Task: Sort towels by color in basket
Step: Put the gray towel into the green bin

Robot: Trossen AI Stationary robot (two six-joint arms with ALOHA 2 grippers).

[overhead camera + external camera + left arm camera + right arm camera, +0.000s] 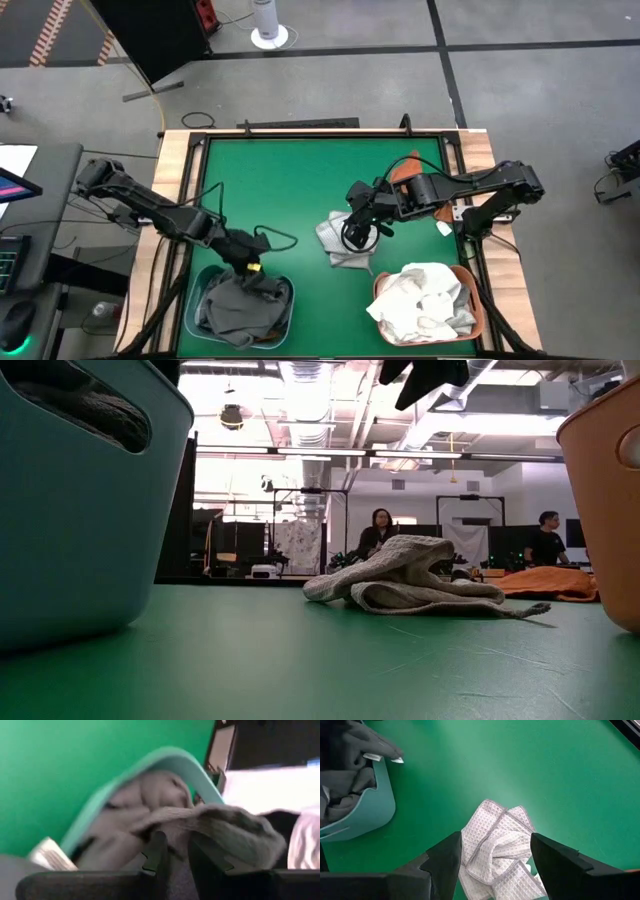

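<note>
My left gripper is over the far rim of the teal basket at the table's near left, shut on a dark grey towel. More dark grey towels fill that basket. My right gripper hovers open well above a light grey waffle towel, which lies crumpled on the green table; its fingers stand either side of the towel without touching. White towels fill the orange basket at the near right. A rust orange towel lies partly under the right arm. My left gripper pinches a bunched fold of the dark grey towel between its two fingers. The fingers slant downward toward the teal basket. The towel spills beyond the fingertips onto the grey pile inside the basket, slack.
The teal basket and orange basket flank the near edge, with green table open between them and toward the far side. A wooden frame borders the table. People sit in the room beyond.
</note>
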